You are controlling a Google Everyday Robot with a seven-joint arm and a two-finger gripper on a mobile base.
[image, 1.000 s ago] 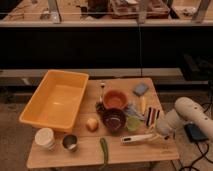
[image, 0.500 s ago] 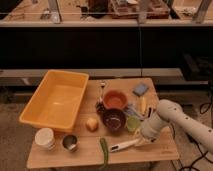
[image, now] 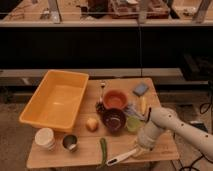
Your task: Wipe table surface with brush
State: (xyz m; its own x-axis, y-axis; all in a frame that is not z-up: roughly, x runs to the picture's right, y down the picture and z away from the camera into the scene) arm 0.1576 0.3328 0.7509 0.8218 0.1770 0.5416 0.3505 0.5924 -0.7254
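The table surface (image: 162,146) is a light tan wooden top with plank lines. The brush (image: 121,158) is long, slim and white. It lies slanted low over the table's front edge, right of the green vegetable (image: 103,150). My gripper (image: 138,149) is at the end of the white arm that reaches in from the right. It points down at the front right of the table and is shut on the brush's right end. The brush head points left and toward the front edge.
An orange-yellow tub (image: 55,100) fills the left side. A red bowl (image: 116,98), dark bowl (image: 114,120), green cup (image: 132,123), blue sponge (image: 141,89) and yellow fruit (image: 91,123) crowd the middle. A white cup (image: 45,137) and metal cup (image: 70,142) stand front left.
My arm has swung left and toward the front edge. The brush has moved with it, from beside the bowls to the front edge next to the green vegetable.
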